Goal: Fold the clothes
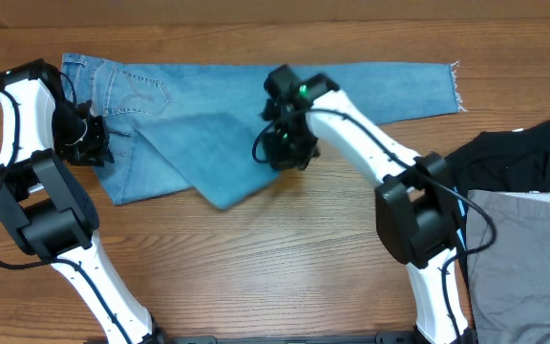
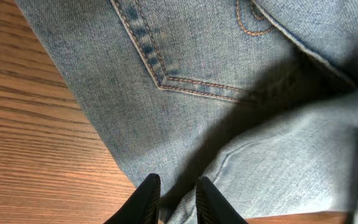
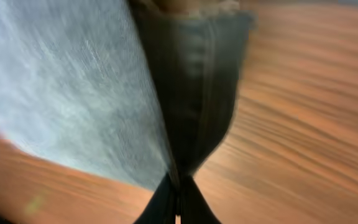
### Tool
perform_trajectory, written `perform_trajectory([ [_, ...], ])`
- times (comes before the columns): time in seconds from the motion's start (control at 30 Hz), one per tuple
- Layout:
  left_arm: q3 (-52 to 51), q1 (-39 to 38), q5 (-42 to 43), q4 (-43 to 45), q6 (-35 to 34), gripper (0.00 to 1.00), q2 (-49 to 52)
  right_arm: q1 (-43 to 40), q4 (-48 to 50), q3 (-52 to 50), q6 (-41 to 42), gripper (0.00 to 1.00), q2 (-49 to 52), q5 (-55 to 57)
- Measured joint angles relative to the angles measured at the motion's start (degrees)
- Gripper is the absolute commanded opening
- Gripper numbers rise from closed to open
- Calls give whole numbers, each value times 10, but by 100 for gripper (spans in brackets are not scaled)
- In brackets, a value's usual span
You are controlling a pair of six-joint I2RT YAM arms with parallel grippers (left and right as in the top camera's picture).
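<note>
The right pincer [image 3: 178, 200] is clamped tight on a fold of the jeans [image 1: 370, 86]. The denim looks soft and fairly heavy, likely to drape and drag, and is best taken at a hem, the waistband or a folded edge. The left pincer [image 2: 178, 202], fingers narrowly apart, is over the jeans near a back pocket. The jeans lie across the far side of the counter [image 1: 285, 258], one leg doubled over.

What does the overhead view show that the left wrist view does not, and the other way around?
Only overhead: the frayed hem, the black garment, the grey garment and the right pincer. Only left wrist: the single orange stitches of the back pocket. Both: the light-blue jeans on the wooden table, with the left pincer at them.
</note>
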Motion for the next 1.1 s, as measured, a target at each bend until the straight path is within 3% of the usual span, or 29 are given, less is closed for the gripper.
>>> perform_trajectory([
  [0.13, 0, 0, 1, 2, 0, 24, 0, -34, -134, 166, -20, 4, -22, 58],
  [0.23, 0, 0, 2, 2, 0, 24, 0, -59, -186, 283, -26, 4, -56, 67],
  [0.33, 0, 0, 2, 1, 0, 25, 0, -65, -201, 330, -28, 4, -89, 71],
  [0.47, 0, 0, 2, 0, 0, 25, 0, -61, -184, 321, -32, 4, -100, 70],
  [0.67, 0, 0, 2, 0, 0, 25, 0, -60, -132, 224, -34, 4, -64, 71],
  [0.87, 0, 0, 2, -3, 0, 26, 0, -60, -198, 141, -34, 4, -37, 75],
  [1.1, 0, 0, 2, -4, 0, 22, 0, -60, -216, 139, -21, 4, -37, 73],
])
